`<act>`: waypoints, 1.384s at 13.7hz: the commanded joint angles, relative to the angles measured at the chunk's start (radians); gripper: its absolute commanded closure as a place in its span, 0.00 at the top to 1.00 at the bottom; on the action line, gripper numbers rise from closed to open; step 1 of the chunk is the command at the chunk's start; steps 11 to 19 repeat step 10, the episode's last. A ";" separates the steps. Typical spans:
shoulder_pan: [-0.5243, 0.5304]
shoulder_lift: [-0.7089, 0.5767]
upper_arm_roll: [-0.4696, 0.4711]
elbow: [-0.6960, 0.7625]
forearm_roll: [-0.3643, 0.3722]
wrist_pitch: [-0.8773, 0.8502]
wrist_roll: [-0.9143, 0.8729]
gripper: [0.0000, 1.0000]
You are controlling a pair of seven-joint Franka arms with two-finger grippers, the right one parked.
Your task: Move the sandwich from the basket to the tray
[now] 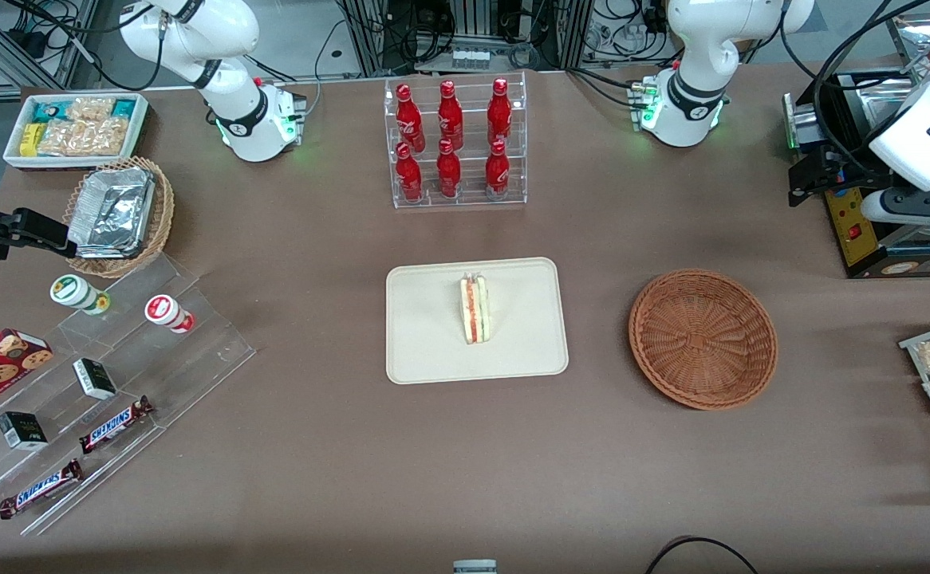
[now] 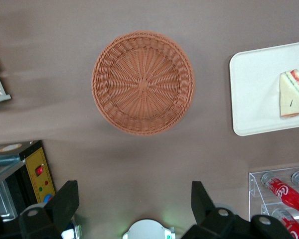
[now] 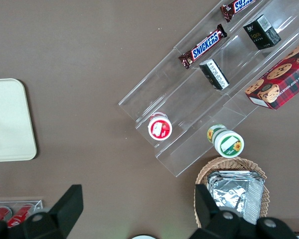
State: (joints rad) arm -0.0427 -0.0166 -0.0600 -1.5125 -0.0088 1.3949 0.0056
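Gripper [image 2: 134, 201] raised high over the table [image 1: 337, 446] with fingers [image 2: 65, 201] spread wide apart and holding nothing — directly below it the basket [image 2: 143, 83] sits with no sandwich in it, and farther off toward the parked arm the sandwich [image 1: 474, 308] lies on the tray [image 1: 433, 351].

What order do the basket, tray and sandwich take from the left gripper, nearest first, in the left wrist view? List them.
From the open gripper:
1. The basket, toward the working arm's end.
2. The tray, beside the basket.
3. The sandwich, on the tray, away from the basket.
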 commanded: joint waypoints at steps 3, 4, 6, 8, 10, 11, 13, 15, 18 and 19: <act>-0.014 0.003 0.008 0.020 0.006 -0.027 -0.010 1.00; -0.014 0.007 0.008 0.021 0.004 -0.024 -0.012 1.00; -0.013 0.010 0.008 0.014 0.007 -0.022 -0.012 1.00; -0.013 0.026 0.008 0.014 0.012 -0.017 -0.012 1.00; -0.009 0.041 0.008 0.014 0.030 -0.016 -0.012 1.00; -0.009 0.041 0.008 0.014 0.030 -0.016 -0.012 1.00; -0.009 0.041 0.008 0.014 0.030 -0.016 -0.012 1.00; -0.009 0.041 0.008 0.014 0.030 -0.016 -0.012 1.00; -0.009 0.041 0.008 0.014 0.030 -0.016 -0.012 1.00; -0.009 0.041 0.008 0.014 0.030 -0.016 -0.012 1.00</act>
